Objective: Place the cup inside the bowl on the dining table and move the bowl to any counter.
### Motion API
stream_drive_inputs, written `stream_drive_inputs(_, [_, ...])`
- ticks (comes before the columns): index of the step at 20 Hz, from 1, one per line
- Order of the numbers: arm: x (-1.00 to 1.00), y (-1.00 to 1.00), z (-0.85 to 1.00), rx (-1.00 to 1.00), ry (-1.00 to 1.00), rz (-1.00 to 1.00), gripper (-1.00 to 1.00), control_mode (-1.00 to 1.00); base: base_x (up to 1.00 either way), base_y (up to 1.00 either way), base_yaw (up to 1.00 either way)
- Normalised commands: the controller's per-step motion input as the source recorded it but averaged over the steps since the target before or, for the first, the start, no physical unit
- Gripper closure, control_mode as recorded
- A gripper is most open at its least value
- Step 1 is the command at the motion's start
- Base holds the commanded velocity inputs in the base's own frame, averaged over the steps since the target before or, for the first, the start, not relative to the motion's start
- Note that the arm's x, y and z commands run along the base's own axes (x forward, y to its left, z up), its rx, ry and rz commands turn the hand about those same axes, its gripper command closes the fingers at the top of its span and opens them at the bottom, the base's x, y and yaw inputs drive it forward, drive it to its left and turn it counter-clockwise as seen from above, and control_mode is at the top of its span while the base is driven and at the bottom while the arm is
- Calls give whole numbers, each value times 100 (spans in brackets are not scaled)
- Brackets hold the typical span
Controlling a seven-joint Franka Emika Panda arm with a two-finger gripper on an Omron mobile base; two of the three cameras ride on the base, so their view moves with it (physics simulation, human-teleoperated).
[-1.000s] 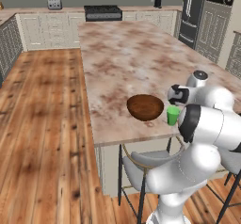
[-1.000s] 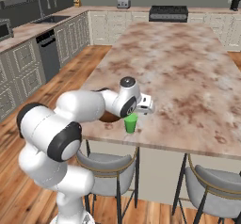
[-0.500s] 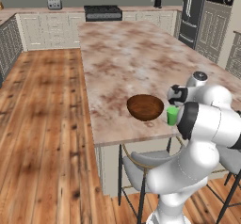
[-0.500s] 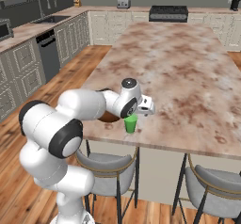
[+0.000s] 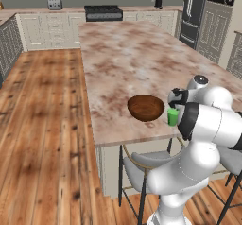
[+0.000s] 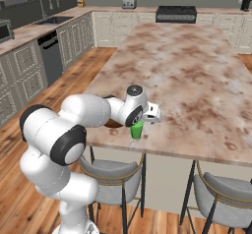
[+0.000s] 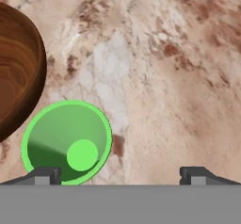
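Task not yet begun in effect — the cup (image 7: 67,142) stands upright on the dining table (image 5: 123,58) near its near edge, just beside the bowl (image 5: 146,108). The fingers (image 7: 47,175) are spread wide above the cup, holding nothing. Remaining: grasp, insert, relocate bowl.

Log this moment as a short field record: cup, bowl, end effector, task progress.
cup: cup upright on the dining table, beside the bowl, near the table's front edge
bowl: bowl on the table, nothing inside it
end effector: end effector open above the table, one finger at the cup's rim, cup not between the fingers
progress: cup not yet grasped, bowl not moved
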Motion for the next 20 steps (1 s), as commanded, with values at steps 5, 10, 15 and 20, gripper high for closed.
stream_drive_inputs(5, [0, 6, -2, 0, 0, 0, -100, -100, 0, 0, 0])
stream_drive_inputs(10, [3, 0, -3, 0, 0, 0, -100, -100, 0, 0, 0])
stream_drive_inputs(15, [7, 1, -20, 0, 0, 0, -100, -100, 0, 0, 0])
stream_drive_inputs(20, [14, 0, -15, 0, 0, 0, -100, -100, 0, 0, 0])
